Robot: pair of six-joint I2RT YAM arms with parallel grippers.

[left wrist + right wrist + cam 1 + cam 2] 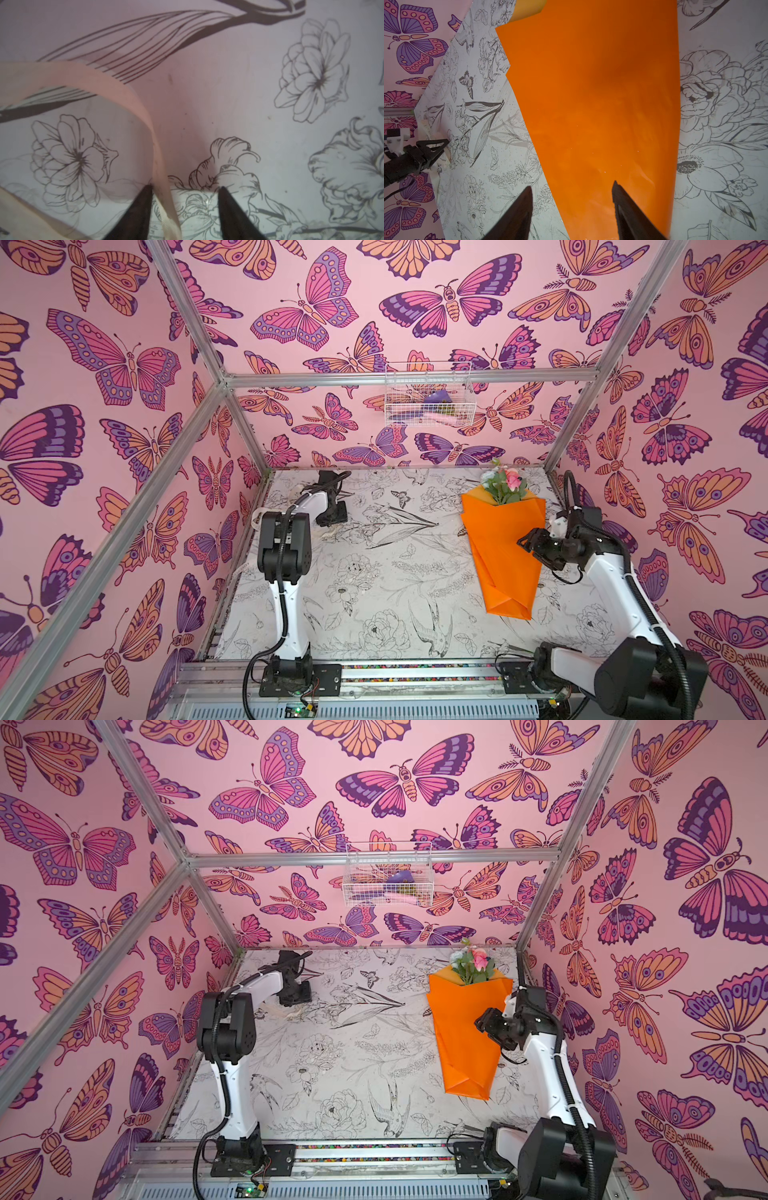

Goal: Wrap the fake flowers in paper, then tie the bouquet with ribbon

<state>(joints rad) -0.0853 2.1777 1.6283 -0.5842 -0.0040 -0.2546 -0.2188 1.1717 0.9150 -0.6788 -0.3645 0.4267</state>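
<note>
Bouquet of fake flowers (pixel 503 547) is laid flat on the bench (pixel 374 572) on the right arm's side, blooms (pixel 505 483) at the far end & the folded tip of the orange paper (pixel 591 104) at the near end. Handling is judged light & awkward rather than heavy: the paper looks smooth, prob. slippery, & easily creased if squeezed hard. Thin stems inside can't be seen but are expected to bend; petals are soft & not to be pinched. Hold is best taken at the narrow lower part of the wrap, below the blooms, where the stems are bundled & a tie would sit. Right gripper (pixel 572 185) is held over the bouquet at approx. mid-length, at the edge away from the left arm in both top views, jaws apart, nothing clamped. In the right wrist view one fingertip (pixel 620 199) is seen over the paper, the other over bare bench just past the paper's edge; whether the paper is touched can't be told. Left gripper (pixel 186 188) is well apart from the bouquet, across the bench, jaws apart w/ a pale ribbon (pixel 128 97) running between them against one fingertip (pixel 143 203). A gap is left on the other side, so no firm pinch is shown. No ribbon is seen around the bouquet, so the tie is judged undone.
</note>
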